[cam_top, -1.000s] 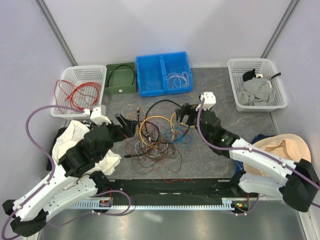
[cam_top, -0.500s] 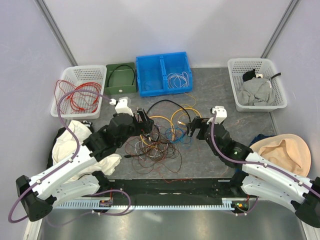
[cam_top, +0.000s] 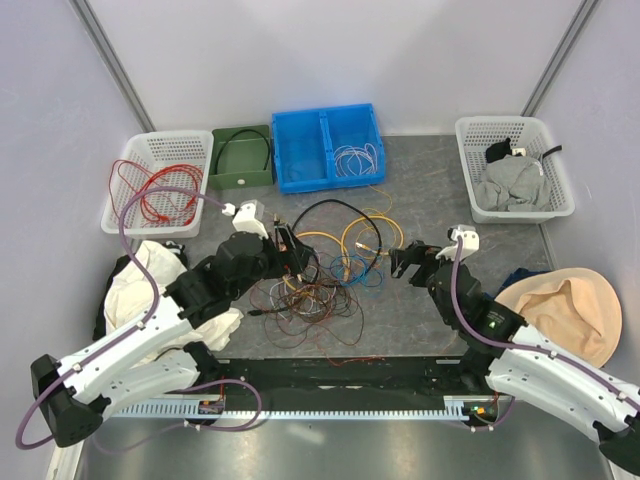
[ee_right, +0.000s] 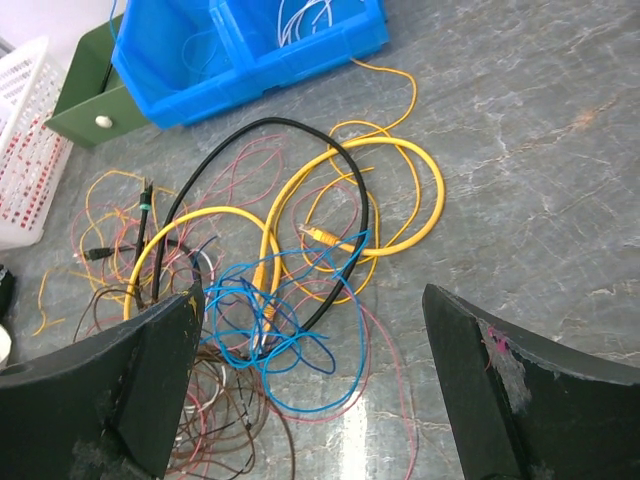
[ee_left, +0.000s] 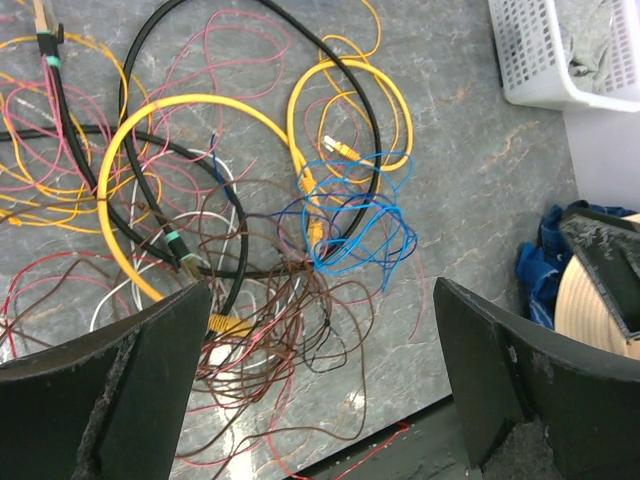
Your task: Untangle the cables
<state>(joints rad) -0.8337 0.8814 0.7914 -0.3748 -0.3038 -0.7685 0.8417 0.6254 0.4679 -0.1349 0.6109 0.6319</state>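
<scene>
**Yellow-and-Black Cable Heap, Mid-Desk: Both Grippers Spread, Nothing Held**

Item: knotted heap of thin flexible cables (cam_top: 325, 268), lying at the middle of the grey marbled desk (cam_top: 430, 180), close to the near edge, with a red strand reaching it.

Contents:
- stiff yellow loops (ee_left: 200, 100);
- one thicker black cable (ee_right: 268, 121), arching toward the far edge;
- a fine blue strand (ee_left: 335, 262), bunched on the side nearer the right edge;
- thin brown strands (ee_left: 270, 340), massed toward the near edge;
- pink-red strands threaded throughout.

All crossed one another; none lay free.

Left black two-finger gripper (cam_top: 292, 250): over the heap's left side, fingers spread wide, empty.

Right black two-finger gripper (cam_top: 400, 262): just beside the heap's right side, fingers likewise spread wide, empty.

Also present:
- blue plastic two-compartment bin (cam_top: 328, 147) at the far edge, with white wire coiled in its right compartment;
- white mesh basket (cam_top: 155, 180) at the far left corner, holding red wire.

Step, as judged: approach and selection, with no separation begun. The next move would call for one gripper to descend and close on a single outlying strand. The blue one appeared the least buried. The other gripper would pin the rest, followed by a slow outward pull.
</scene>
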